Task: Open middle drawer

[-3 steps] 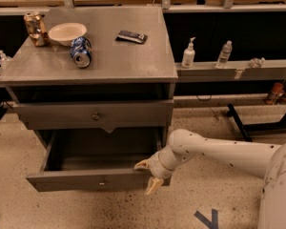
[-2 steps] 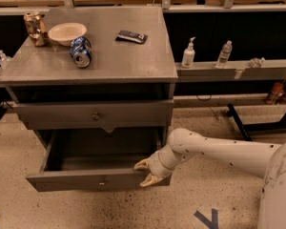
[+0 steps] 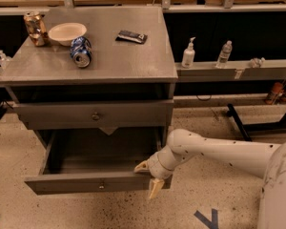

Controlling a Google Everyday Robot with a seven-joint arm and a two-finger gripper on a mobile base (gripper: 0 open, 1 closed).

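The middle drawer (image 3: 97, 183) of the gray cabinet stands pulled out. Its plain gray box is open to view and its flat front carries a small round knob (image 3: 101, 186). My gripper (image 3: 149, 178) is at the right end of that front, low beside the cabinet. It is open, with one tan finger (image 3: 142, 166) over the top edge on the inside and the other finger (image 3: 155, 188) hanging down outside the front. The white arm reaches in from the right.
A shut drawer front (image 3: 95, 115) sits above the open one. The cabinet top (image 3: 119, 56) holds a white bowl (image 3: 66, 33), a lying blue can (image 3: 81, 52), a standing can (image 3: 35, 28) and a dark packet (image 3: 131, 36). Bottles (image 3: 188, 54) stand on a shelf at the right.
My gripper has stayed at about the same height at the drawer front's right end. The drawer stands about as far out as before.
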